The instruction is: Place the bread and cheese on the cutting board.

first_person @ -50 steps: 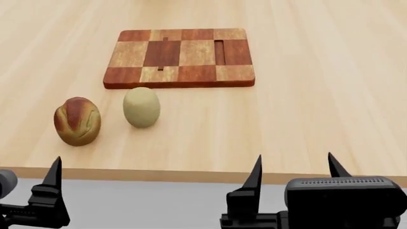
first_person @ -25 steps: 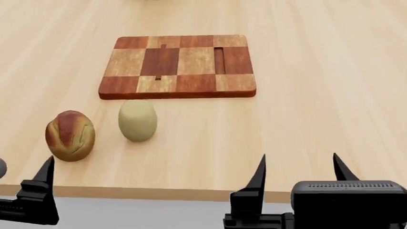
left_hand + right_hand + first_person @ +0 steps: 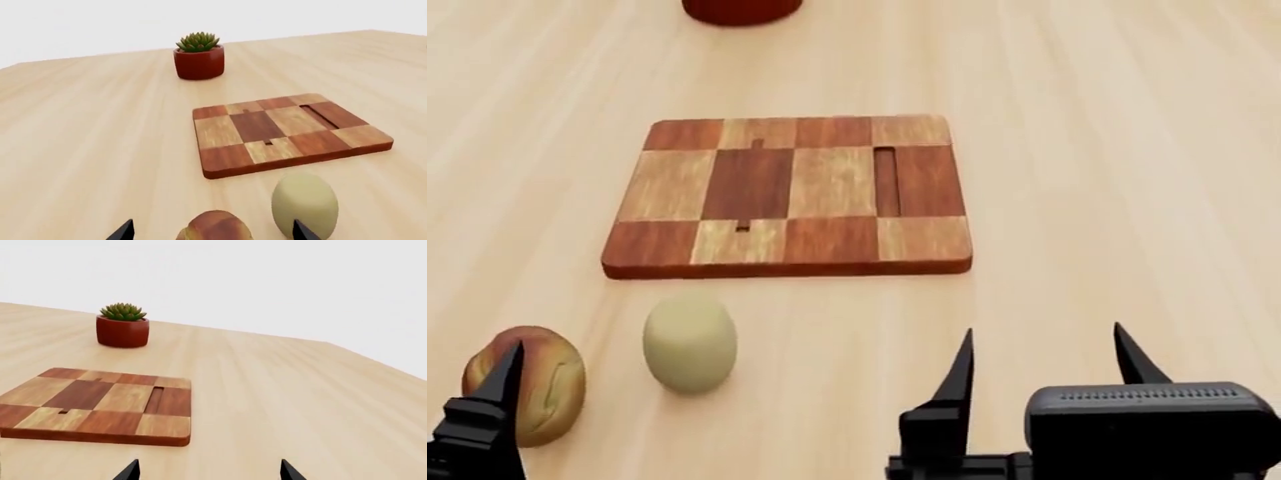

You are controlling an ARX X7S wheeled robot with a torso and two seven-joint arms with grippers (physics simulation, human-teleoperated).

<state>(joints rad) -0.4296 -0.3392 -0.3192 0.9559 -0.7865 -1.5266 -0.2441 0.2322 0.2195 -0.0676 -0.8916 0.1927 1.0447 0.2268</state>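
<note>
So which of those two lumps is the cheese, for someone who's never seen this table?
Start at the big checkered cutting board in the middle of the wooden table. Just in front of its near left corner sit two egg-sized lumps. The cheese is the one nearer the board, smooth and plain pale yellow-green, while the bread to its left is golden with reddish-brown streaks.

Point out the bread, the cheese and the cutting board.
bread (image 3: 545, 380), head view, streaked top.
cheese (image 3: 690, 341), head view, middle of its rounded top.
cutting board (image 3: 790, 193), head view, central squares.
</note>
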